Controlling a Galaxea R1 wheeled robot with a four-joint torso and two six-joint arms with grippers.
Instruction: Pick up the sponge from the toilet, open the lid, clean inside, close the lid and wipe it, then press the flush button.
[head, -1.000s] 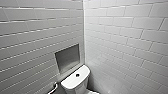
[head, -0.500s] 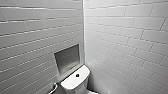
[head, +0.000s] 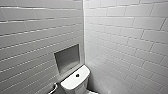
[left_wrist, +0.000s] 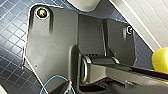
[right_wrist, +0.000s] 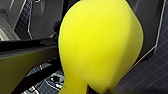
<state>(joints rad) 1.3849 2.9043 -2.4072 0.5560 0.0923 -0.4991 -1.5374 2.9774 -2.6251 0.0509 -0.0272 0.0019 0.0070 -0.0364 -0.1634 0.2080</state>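
The toilet's white tank (head: 75, 81) stands in the corner at the bottom of the head view, with the dark round flush button (head: 77, 75) on its flat top. The lid is hidden below that view's lower edge. The bright yellow sponge (right_wrist: 100, 47) looms large in the right wrist view, pinched narrow at one end, and my right gripper is shut on it. The sponge's end (left_wrist: 160, 61) also shows in the left wrist view, along with a rounded white part of the toilet (left_wrist: 82, 4). My left gripper is open and holds nothing.
White brick-tiled walls close in on the left and right of the corner. A recessed grey niche (head: 67, 58) sits in the left wall above the tank. A chrome fitting (head: 53, 88) juts out low on that wall. The floor (left_wrist: 12, 25) is dark blue small tile.
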